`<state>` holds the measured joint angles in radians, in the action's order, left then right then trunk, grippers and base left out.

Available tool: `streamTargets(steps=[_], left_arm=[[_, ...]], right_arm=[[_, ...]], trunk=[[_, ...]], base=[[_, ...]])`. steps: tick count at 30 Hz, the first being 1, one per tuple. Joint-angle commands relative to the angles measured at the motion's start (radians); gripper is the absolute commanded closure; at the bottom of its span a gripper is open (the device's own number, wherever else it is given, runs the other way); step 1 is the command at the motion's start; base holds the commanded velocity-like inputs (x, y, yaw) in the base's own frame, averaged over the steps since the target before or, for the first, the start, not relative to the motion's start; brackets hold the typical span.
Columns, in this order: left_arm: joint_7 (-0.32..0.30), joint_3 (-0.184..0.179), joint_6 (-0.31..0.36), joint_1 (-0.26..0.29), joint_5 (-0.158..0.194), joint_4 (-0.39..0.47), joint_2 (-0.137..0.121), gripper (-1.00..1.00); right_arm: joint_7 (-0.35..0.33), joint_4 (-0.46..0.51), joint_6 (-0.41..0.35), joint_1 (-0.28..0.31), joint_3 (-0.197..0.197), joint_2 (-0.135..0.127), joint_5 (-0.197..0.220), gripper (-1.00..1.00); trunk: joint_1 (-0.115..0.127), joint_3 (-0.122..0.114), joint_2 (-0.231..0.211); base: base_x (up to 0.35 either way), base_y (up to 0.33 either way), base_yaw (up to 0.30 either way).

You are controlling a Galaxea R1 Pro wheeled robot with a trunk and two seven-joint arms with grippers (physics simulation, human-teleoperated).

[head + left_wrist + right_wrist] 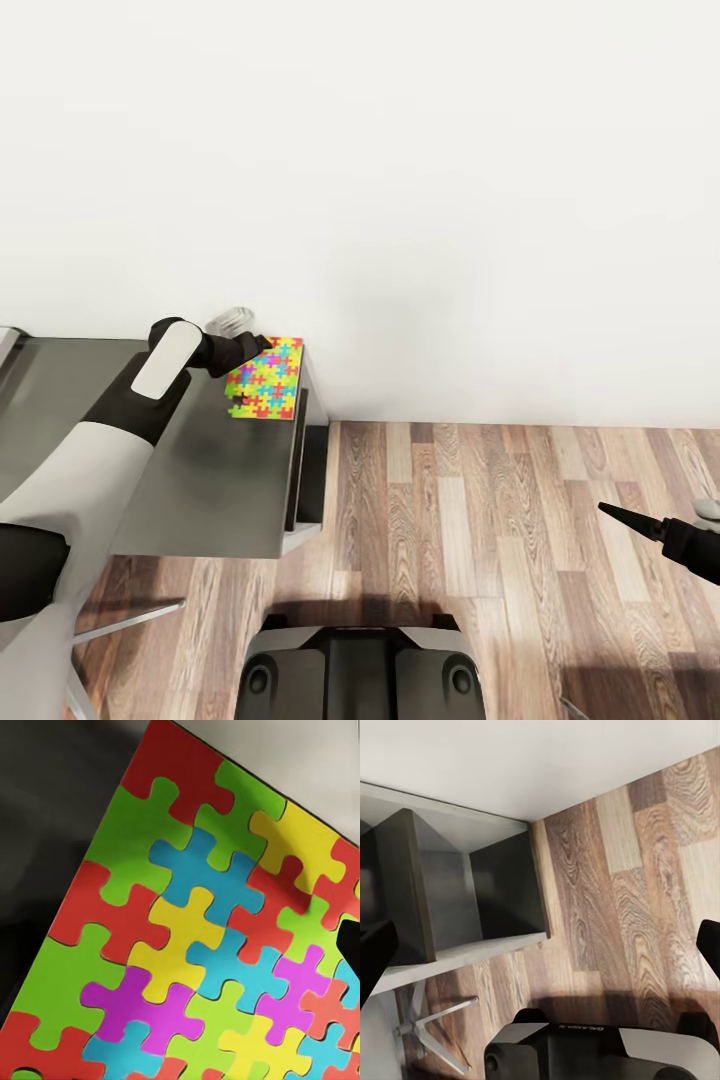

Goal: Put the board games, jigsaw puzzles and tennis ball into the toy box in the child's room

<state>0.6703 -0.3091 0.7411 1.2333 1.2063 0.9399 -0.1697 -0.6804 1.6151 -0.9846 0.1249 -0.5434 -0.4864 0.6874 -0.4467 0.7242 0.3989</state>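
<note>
Jigsaw puzzle box (267, 377) lies flat at the table's (210, 480) far right corner, by the wall; left gripper (240, 385) sits low over its far-left edge, prob. to get a finger under it; pinching or spread, can't tell. Right gripper (625, 518) hangs over wood floor (480, 520), fingers apart, empty, kept clear.

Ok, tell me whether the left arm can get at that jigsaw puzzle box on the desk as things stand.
Probably yes. The left gripper is already down at the jigsaw puzzle box, at its far-left edge on the desk, and nothing lies between them. The left wrist view looks straight onto the box's top. Whether the fingers have a hold, I cannot tell.
</note>
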Motion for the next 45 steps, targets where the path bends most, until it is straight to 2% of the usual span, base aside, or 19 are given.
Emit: streamTargets(steps=[1,14,38,45], left_arm=[[0.009,-0.004,-0.009,0.000,0.038,-0.037,-0.001,-1.00],[0.009,-0.003,-0.009,0.000,0.038,-0.036,-0.001,-1.00],[0.010,-0.002,-0.009,0.000,0.038,-0.036,-0.002,-1.00],[0.013,0.005,-0.009,-0.005,0.038,-0.032,-0.009,-1.00]], right_arm=[[-0.005,0.000,-0.005,0.001,-0.001,0.000,-0.003,-1.00],[-0.005,0.000,-0.005,0.001,-0.001,0.000,-0.003,-1.00],[-0.005,0.000,-0.005,0.001,-0.001,0.000,-0.003,-1.00],[-0.005,0.000,-0.005,0.001,-0.001,0.000,-0.003,-1.00]], trunk=[[-0.003,0.001,0.001],[-0.003,0.001,0.001],[-0.003,0.001,0.001],[-0.003,0.001,0.001]], base=[[0.000,-0.096,0.000],[0.000,-0.135,0.000],[0.000,-0.012,0.000],[0.000,0.000,0.000]])
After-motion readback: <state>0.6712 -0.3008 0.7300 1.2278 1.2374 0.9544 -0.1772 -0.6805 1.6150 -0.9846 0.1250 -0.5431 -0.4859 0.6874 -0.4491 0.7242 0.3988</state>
